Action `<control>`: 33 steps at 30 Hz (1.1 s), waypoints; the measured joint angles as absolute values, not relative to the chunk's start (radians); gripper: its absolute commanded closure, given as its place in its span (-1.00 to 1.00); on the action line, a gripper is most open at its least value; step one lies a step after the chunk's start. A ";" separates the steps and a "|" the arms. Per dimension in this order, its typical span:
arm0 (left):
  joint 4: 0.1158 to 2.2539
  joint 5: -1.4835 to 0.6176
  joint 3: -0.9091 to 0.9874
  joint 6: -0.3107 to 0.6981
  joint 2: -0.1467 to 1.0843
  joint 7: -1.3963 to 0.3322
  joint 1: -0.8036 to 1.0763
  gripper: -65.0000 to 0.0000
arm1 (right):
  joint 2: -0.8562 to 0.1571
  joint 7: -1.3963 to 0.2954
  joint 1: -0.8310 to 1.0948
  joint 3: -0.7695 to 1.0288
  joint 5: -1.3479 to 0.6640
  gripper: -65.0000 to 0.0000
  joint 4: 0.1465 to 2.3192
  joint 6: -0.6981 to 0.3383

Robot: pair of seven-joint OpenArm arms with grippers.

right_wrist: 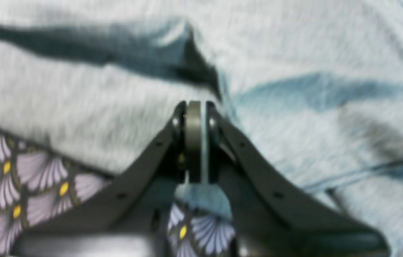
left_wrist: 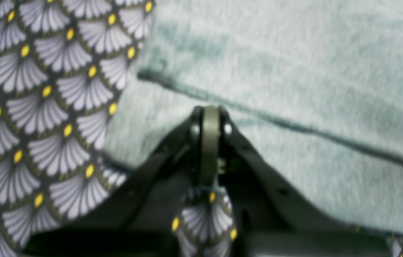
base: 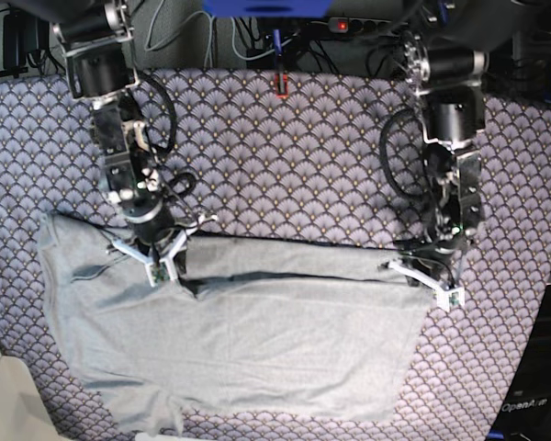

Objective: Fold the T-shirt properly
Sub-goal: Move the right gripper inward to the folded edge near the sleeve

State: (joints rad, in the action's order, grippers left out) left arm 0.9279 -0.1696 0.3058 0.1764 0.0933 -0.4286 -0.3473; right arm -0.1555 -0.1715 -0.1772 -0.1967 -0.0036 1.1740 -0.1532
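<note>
The light grey T-shirt [base: 257, 340] lies spread on the patterned cloth, its far edge folded over in a straight line between the two arms. In the base view my right gripper [base: 154, 268] is at the shirt's upper left. In the right wrist view that gripper [right_wrist: 194, 107] is shut on a thin strip of T-shirt [right_wrist: 80, 107] fabric. My left gripper [base: 443, 288] stands at the shirt's right corner. Seen from the left wrist, the left gripper [left_wrist: 210, 110] is shut with its tips on a fold edge of the T-shirt [left_wrist: 294, 53]. No fabric shows between its jaws.
A purple fan-scale cloth [base: 303, 147] covers the whole table, also seen as the cloth [left_wrist: 26, 107] in the left wrist view and the cloth [right_wrist: 9, 185] in the right wrist view. Cables and a power strip [base: 266, 7] run behind the far edge. A small red clip [base: 278, 84] sits at the back.
</note>
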 measured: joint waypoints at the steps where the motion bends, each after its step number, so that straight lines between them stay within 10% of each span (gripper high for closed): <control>1: 0.919 -0.170 0.306 0.176 0.093 -0.429 -0.350 1.00 | -0.155 -0.172 -0.180 -0.197 -0.004 0.92 1.174 -0.153; 33: 0.903 -0.169 0.310 0.176 0.093 -0.367 -0.358 1.00 | -0.147 -0.117 -0.262 -0.197 -0.003 0.92 1.010 -0.154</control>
